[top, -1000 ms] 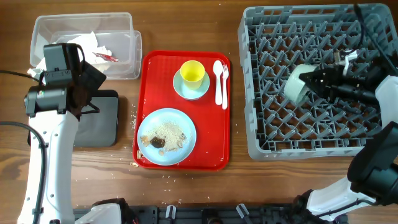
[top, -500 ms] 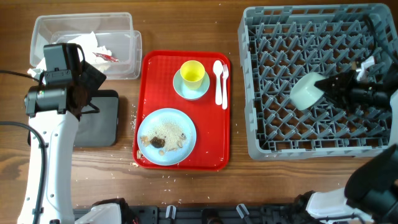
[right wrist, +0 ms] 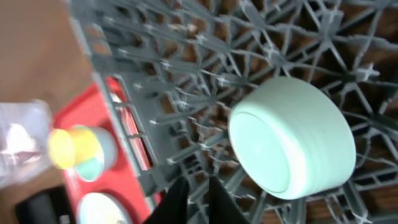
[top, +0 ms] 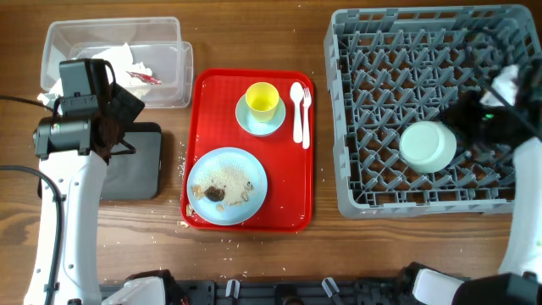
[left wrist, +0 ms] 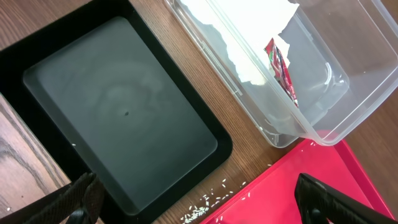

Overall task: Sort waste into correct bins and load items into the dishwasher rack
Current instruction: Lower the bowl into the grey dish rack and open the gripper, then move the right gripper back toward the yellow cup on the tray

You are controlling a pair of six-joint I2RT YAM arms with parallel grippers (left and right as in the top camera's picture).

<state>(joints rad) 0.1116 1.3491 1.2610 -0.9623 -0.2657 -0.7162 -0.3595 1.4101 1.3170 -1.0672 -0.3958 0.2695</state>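
While left jaws hang wide above the black tray (left wrist: 124,112), right jaws sit narrow beside the mint-green bowl (right wrist: 292,143).

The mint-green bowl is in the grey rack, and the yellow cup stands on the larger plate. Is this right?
No. The overhead view shows the yellow cup on the small saucer, not the larger plate. The bowl is in the rack.

We see a mint-green bowl (top: 428,146), grey lattice rack (top: 398,34), yellow cup (top: 262,98), red tray (top: 216,106) and black tray (top: 135,165).
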